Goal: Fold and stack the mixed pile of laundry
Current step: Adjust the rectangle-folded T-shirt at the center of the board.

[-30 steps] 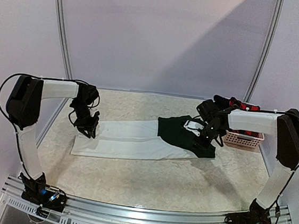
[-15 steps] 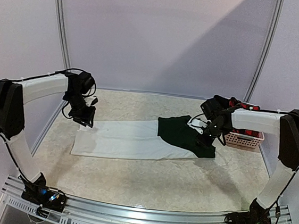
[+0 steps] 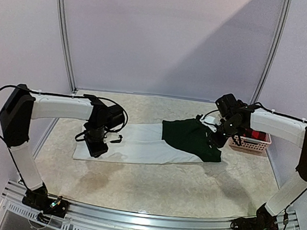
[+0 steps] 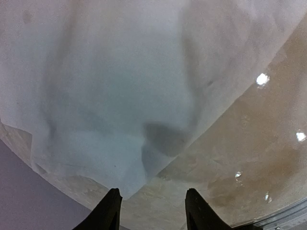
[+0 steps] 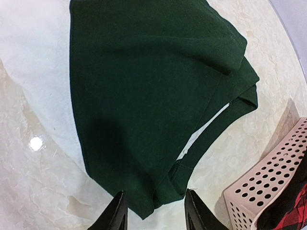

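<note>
Top external: flat, outstretched white cloth (image 3: 145,142)

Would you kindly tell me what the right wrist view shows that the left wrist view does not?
Only the right wrist view shows the dark green garment, the pink perforated basket and the red-and-black checked fabric inside it. Only the left wrist view shows a pointed corner of the white cloth lying flat. Both show the white cloth and the marbled table, and each shows its own fingertips: the left pincer and the right pincer are both open, with nothing gripped.
</note>
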